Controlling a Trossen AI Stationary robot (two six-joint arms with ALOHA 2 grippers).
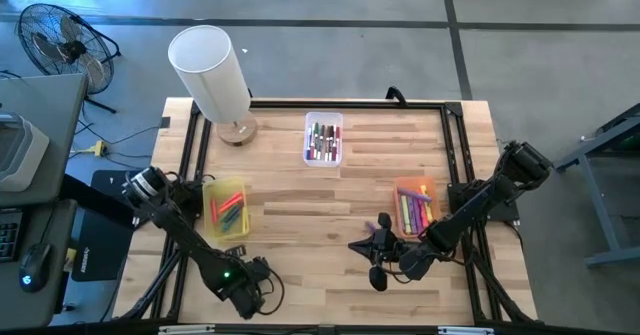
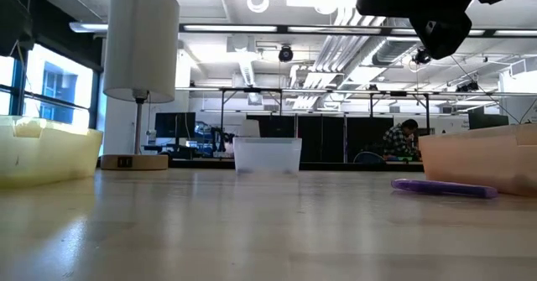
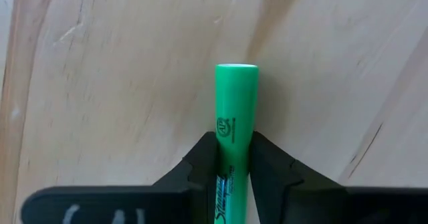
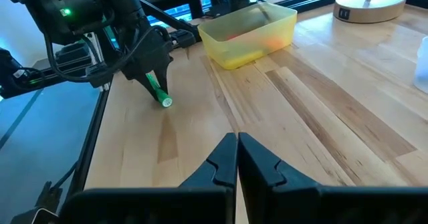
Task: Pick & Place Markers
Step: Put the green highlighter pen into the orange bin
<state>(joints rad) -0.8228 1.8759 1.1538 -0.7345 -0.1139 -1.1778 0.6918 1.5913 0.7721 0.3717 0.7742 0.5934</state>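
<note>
Three bins sit on the desk (image 1: 300,200): a yellow bin (image 1: 226,207), a clear bin (image 1: 323,138) and an orange bin (image 1: 414,205), each holding mixed markers. The left pincer (image 3: 234,158) is clamped on a green marker (image 3: 235,110); its print is partly readable. The right pincer (image 4: 237,158) is together, near a purple marker (image 2: 442,188) lying beside the orange bin.

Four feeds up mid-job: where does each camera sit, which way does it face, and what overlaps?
High: overhead, straight down on the table; both arms show.
Low: table height, facing the room; an arm hangs overhead.
Left wrist: looks down past the left claw, shut on a green marker.
Right wrist: faces across the table past the shut right claw.
Shared: right wrist also sees that green marker and the yellow bin.
</note>
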